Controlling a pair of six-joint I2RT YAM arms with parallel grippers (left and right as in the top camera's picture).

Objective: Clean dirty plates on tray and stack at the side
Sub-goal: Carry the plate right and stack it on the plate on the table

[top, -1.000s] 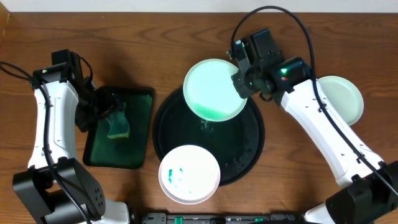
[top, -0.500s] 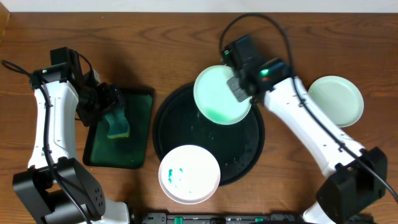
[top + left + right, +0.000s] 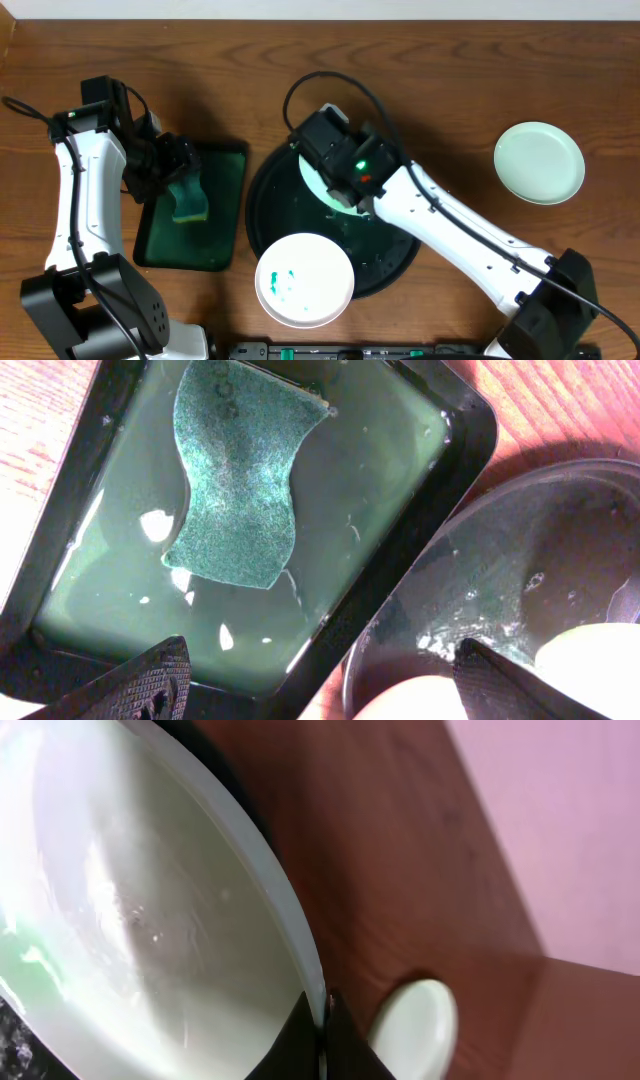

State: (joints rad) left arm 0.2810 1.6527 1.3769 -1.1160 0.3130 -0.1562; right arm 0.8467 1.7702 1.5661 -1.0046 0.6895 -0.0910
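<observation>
One plate [image 3: 130, 920] steeply tilted over tray [image 3: 400, 240]

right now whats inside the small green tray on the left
A dark green sponge lies in what looks like shallow liquid in the green tray. What is beneath the sponge is covered.

White arms [image 3: 76, 200], black joints [image 3: 100, 100], cables [image 3: 318, 74]

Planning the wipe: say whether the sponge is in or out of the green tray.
In: sponge lies in the green tray's liquid.
</observation>
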